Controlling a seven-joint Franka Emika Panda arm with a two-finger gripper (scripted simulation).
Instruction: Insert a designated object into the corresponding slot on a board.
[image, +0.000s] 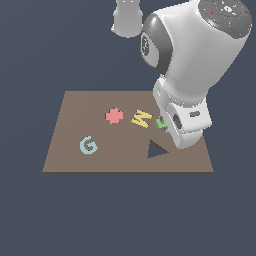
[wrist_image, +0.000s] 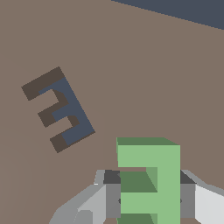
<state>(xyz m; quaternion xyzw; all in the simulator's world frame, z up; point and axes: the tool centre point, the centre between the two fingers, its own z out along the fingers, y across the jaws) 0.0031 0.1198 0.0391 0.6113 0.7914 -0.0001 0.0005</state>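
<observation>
Closest to you in the wrist view, your gripper is closed on the green letter piece, its two grey fingers pressed against either side, so the pick-up is done. The piece shows low and right of centre in that frame, prongs pointing toward the frame's left. A little farther out, at the middle left of the frame, lies the E-shaped slot, dark, tilted and empty. The piece sits clearly apart from it and at a different angle, so I judge you have yet to travel across, turn the letter to match, and lower it in.

In the exterior view the green piece peeks out beside the arm near the board's right side, just right of the yellow W. Beyond that on the board are the triangular recess, the pink cross and the teal G. The slot itself is hidden behind the arm there.
</observation>
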